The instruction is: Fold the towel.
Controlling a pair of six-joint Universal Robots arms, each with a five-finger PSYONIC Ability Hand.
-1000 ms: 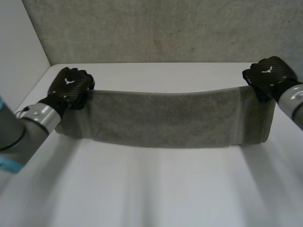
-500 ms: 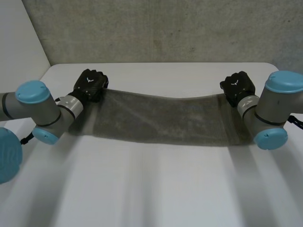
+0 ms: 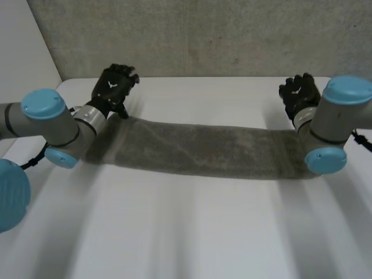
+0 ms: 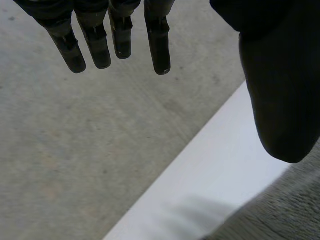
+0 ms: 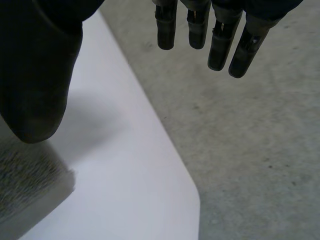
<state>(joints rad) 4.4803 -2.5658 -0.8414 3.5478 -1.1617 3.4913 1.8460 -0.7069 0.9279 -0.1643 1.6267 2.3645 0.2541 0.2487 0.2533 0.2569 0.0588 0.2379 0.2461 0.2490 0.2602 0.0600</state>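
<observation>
Both just let go: left hand (image 3: 114, 87) and right hand (image 3: 299, 93) hover, fingers spread, empty. Can't quite see if the towel (image 3: 203, 151) ends line up; next fold could skew.

Likely lab or test cell: bare white worktop (image 3: 192, 232), rough grey concrete wall (image 3: 203, 35) behind, two robot arms.

My left hand (image 3: 113, 88) and right hand (image 3: 299, 94): matt black, plastic-looking. The towel (image 3: 203, 152): grey terry cloth, nappy, matt. The table (image 3: 192, 232): smooth white, faint sheen. Far wall (image 3: 203, 35): rough grey, concrete-like.
</observation>
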